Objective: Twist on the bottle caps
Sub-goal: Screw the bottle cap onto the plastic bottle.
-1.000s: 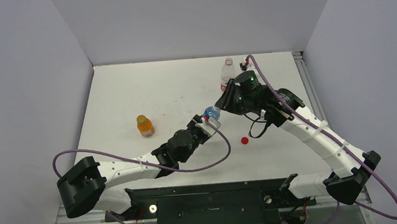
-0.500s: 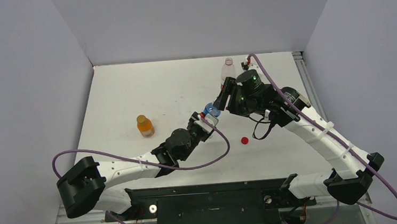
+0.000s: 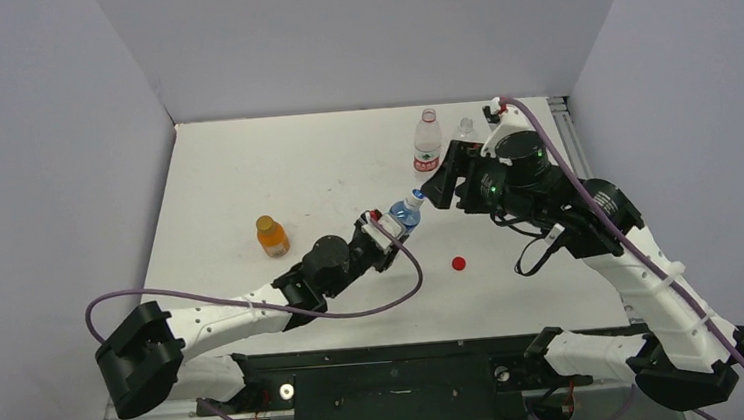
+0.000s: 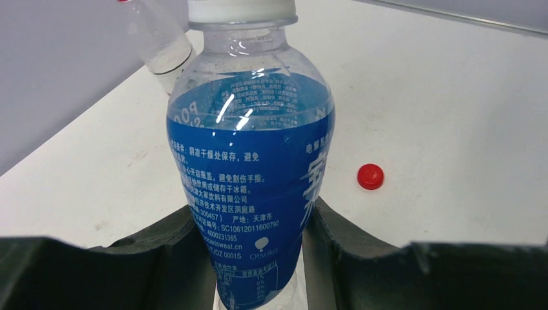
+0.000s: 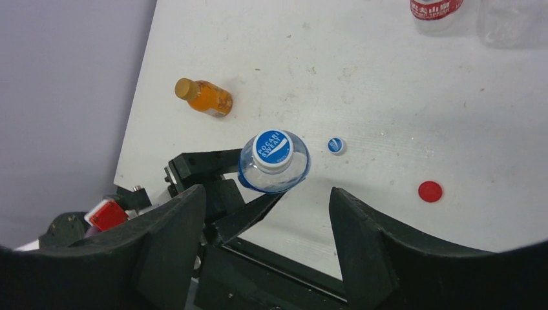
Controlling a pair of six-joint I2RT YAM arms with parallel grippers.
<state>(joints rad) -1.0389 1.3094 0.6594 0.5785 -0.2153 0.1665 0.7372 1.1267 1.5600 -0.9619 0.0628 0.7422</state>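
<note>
The worktop [image 3: 274, 167] is white and carries every item except the blue-label bottle and the cap on its neck, which are held up in the air. The left gripper [image 3: 386, 227] has its fingers clamped on the lower body of the blue-label bottle [image 4: 252, 161] near centre. The bottle's long axis is tilted, with the neck pointing far-right. The right gripper [image 3: 436, 185] stands just beyond that neck, fingers apart and touching nothing. The blue-and-white cap [image 5: 272, 147] sits on the neck, facing the right wrist camera, between the parted fingers and clear of both. The red cap [image 3: 458, 262] lies flat, near-right of the bottle. The second blue-and-white cap [image 5: 335, 145] lies loose and flat on the worktop.
</note>
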